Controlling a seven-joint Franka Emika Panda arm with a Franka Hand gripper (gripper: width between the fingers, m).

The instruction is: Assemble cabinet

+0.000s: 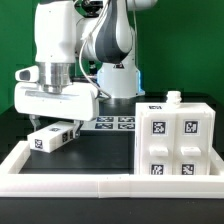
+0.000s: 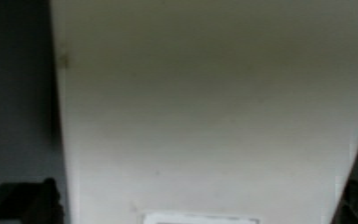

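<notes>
**Fig. Colours and patterns, ext. and wrist views.**

Ext. view, centre-right: white plastic box-shaped cabinet body (image 1: 172, 148), front face w/ four black-and-white square marker tags in a 2×2 grid. Left of centre: small white plastic block (image 1: 58, 135), one b/w tag on its end face. Upper left: white robot arm (image 1: 55, 40) w/ dark grey joints; white gripper (image 1: 48, 126). Centre, behind: thin flat white marker board (image 1: 115, 122) w/ two rows of b/w tags. Lower edge: long low white border frame (image 1: 80, 182). Table top (image 1: 100, 150) black; backdrop (image 1: 190, 50) green.

Wrist view: same block reads off-white, no pattern visible, against a dark grey-black surround.
</notes>
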